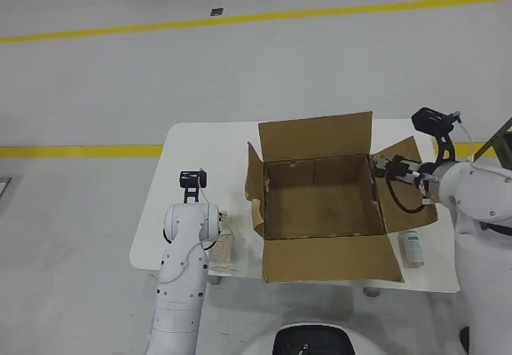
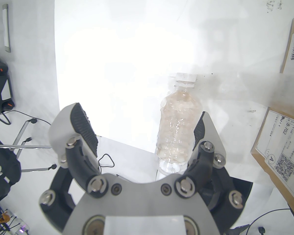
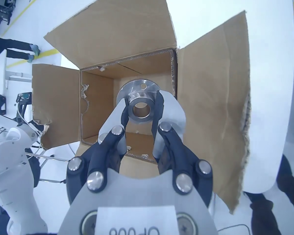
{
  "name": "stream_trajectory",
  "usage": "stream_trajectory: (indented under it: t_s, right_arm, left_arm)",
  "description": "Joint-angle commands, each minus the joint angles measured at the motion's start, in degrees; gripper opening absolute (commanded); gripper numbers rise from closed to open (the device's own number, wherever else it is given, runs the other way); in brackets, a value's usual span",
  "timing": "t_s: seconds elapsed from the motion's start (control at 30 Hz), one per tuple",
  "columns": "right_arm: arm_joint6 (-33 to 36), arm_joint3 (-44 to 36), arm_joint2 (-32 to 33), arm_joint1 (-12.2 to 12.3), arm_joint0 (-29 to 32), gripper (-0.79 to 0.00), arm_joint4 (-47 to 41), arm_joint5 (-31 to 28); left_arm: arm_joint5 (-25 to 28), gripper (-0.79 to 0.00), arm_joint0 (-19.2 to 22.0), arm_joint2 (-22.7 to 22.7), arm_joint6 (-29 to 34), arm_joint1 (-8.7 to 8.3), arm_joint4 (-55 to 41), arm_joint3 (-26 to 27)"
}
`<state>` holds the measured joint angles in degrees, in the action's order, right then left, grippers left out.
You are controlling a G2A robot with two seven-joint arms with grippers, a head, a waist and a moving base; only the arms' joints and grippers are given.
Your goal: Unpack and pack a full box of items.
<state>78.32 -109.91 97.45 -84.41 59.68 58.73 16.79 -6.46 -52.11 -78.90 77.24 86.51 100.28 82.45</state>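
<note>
The open cardboard box stands mid-table with its flaps spread, and its inside looks bare from above. My right gripper is shut on a silver metal flange, held over the box's open mouth at its right wall. My left gripper hangs open low over the table's left front part. A clear plastic bottle with a white cap lies on the table just inside one finger. The same bottle lies beside the left arm.
A small plastic bottle lies on the white table right of the box. The box's labelled outer side is close to the left gripper. The table's left edge is near that arm.
</note>
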Motion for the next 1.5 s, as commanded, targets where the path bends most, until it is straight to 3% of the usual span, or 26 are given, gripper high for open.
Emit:
stream_trajectory:
  t_s: [0.0,0.23,0.57,0.7,0.93,1.47]
  right_arm:
    - [-1.01,0.33,0.79,0.11,0.54,-0.785,-1.87,0.43]
    - [-5.28,-3.47,3.09,0.77,2.97,-0.785,-3.72,0.9]
    - [2.35,-10.28,9.03,3.17,5.14,-0.785,12.8,-0.12]
    - [6.97,-8.0,11.02,3.81,6.26,-0.785,17.76,0.68]
    - [8.44,-1.95,11.91,4.1,10.73,-0.785,22.15,0.72]
    - [2.94,10.59,7.77,4.38,13.61,-0.785,22.25,-3.26]
  left_arm:
    - [0.0,0.0,0.0,0.0,0.0,0.0,0.0,0.0]
    - [0.0,0.0,0.0,0.0,0.0,0.0,0.0,0.0]
    - [0.0,0.0,0.0,0.0,0.0,0.0,0.0,0.0]
    - [0.0,0.0,0.0,0.0,0.0,0.0,0.0,0.0]
    - [0.0,0.0,0.0,0.0,0.0,0.0,0.0,0.0]
    - [0.0,0.0,0.0,0.0,0.0,0.0,0.0,0.0]
